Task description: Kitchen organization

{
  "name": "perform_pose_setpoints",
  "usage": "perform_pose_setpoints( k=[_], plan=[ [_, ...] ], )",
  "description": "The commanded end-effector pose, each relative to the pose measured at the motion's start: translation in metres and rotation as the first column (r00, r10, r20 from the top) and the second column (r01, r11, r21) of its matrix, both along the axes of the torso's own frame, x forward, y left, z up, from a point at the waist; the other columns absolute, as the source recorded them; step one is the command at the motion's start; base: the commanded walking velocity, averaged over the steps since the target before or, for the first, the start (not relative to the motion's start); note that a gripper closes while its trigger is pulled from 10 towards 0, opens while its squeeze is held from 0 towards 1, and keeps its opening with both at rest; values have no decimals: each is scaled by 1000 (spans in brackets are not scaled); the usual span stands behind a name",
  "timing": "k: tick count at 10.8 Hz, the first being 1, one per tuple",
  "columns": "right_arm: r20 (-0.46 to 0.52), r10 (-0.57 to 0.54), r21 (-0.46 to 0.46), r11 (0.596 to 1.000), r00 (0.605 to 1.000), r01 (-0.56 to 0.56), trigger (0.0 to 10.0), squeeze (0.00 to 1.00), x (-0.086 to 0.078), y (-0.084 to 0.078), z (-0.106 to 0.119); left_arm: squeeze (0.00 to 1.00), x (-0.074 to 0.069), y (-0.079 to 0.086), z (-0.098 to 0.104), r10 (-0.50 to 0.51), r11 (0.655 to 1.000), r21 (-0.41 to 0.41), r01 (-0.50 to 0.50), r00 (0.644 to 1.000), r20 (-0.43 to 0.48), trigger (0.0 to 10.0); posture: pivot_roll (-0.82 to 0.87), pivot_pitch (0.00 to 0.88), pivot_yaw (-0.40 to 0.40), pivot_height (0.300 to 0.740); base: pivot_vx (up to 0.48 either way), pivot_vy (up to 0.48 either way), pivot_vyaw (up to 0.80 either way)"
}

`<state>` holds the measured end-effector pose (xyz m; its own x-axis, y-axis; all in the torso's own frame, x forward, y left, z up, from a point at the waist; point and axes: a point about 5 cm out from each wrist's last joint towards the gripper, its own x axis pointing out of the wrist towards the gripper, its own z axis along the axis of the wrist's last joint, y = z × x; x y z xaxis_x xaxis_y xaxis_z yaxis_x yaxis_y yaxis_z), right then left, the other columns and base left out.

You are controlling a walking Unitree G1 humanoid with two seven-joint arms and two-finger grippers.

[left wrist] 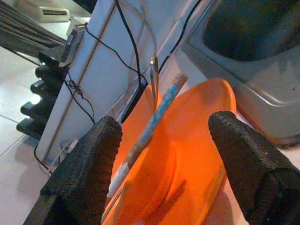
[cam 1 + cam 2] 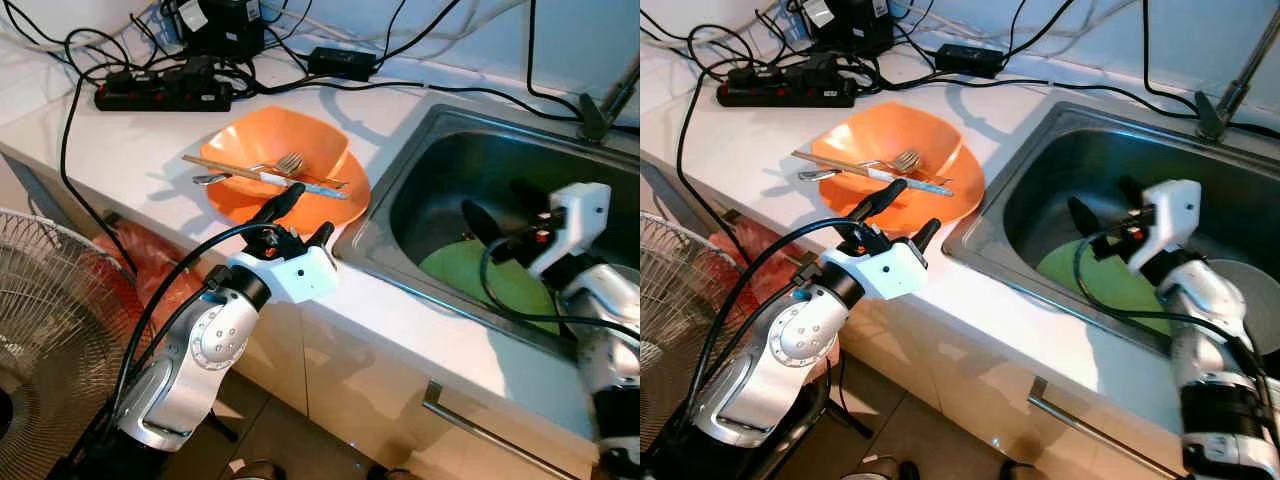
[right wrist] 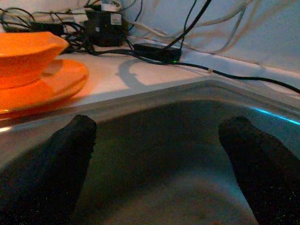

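A white countertop (image 2: 150, 150) runs along a pale wall (image 2: 560, 40), above white cabinets (image 2: 370, 390). A fan's wire guard (image 2: 50, 300) stands on the tiled floor (image 2: 290, 440).

White counter (image 2: 130, 150) with orange bowl (image 2: 250, 140), power strip (image 2: 160, 95), inset sink (image 2: 450, 160).

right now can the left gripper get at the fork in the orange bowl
Probably yes. The left gripper hovers open at the near rim of the orange bowl, and the fork lies across the top, though with a blue-and-white utensil between them.
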<state>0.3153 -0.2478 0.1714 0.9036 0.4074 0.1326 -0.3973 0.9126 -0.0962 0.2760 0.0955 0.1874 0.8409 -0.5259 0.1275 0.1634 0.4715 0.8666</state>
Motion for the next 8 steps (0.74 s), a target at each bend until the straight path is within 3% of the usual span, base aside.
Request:
perform_pose_setpoints(
  k=[1, 4, 8],
  plan=[
    [3, 54, 21, 998, 999, -54, 10000, 0, -6, 3, 2, 0, 2, -1, 1, -3, 1000, 7, 3, 1000, 9, 10000, 67, 86, 27, 740, 0, 0, 0],
    [-40, 252, 34, 967, 967, -251, 10000, 0, -23, 23, -7, 0, 4, 1, 2, -1, 1000, 10, 1, 1000, 15, 10000, 62, 109, 28, 740, 0, 0, 0],
    [-59, 355, 53, 934, 933, -352, 10000, 0, -33, 35, -10, 0, 8, 5, 2, -2, 999, 49, 1, 1000, 26, 10000, 74, 120, 25, 740, 0, 0, 0]
  ],
)
